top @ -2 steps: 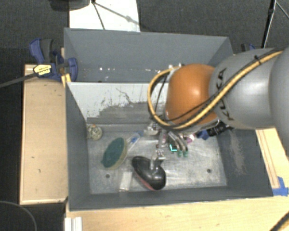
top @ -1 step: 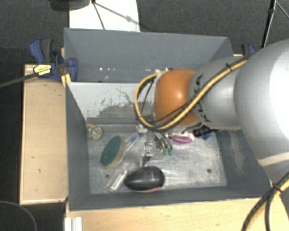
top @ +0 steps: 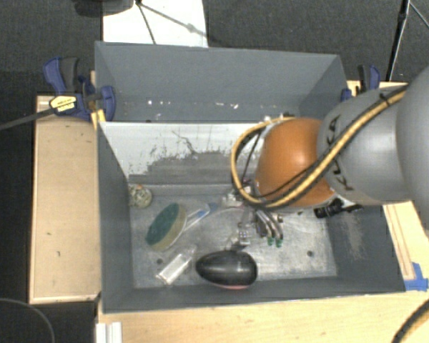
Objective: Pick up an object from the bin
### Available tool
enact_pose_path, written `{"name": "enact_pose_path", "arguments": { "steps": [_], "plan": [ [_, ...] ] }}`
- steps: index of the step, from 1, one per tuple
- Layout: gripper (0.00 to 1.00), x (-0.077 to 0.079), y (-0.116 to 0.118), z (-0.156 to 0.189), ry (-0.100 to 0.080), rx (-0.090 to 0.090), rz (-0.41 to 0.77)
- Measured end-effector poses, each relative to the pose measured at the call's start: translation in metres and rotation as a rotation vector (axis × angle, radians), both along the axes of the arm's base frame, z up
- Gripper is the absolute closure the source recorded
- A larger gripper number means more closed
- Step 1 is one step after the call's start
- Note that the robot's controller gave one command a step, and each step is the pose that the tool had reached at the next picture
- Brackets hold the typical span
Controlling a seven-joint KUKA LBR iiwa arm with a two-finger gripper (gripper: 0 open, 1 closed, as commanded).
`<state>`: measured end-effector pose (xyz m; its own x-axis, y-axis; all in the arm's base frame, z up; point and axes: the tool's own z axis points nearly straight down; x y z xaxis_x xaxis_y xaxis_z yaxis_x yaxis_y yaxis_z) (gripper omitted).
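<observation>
zero lifted so far. gripper (top: 254, 231) low in bin (top: 200, 77), just behind black oval mouse-shaped object (top: 227, 269) near front wall; open or clenched: cannot tell. grasp and lift left to do.

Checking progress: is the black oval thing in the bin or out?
In: the black oval thing lies flat on the bin floor.

- The bin's (top: 214, 84) floor along the right wall lies bare, so I could pass there.
- A black oval (top: 227, 269) blocks the front edge, just beside my pincer (top: 256, 233).
- The left side is crowded: a green disc (top: 164, 224), a clear piece (top: 174, 266) and a small ball (top: 139, 195) near the back-left corner.
</observation>
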<state>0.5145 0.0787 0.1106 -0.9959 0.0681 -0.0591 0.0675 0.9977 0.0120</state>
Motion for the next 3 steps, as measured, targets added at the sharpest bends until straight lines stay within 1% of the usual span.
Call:
{"name": "enact_pose_path", "arguments": {
  "steps": [1,2,3],
  "plan": [
    [0.00,0.041,0.074,0.006,0.051,-0.010,0.196],
    [0.00,0.053,0.020,-0.037,0.054,-0.005,0.076],
    [0.00,0.015,0.016,-0.032,0.004,0.003,-0.052]
  ]
}}
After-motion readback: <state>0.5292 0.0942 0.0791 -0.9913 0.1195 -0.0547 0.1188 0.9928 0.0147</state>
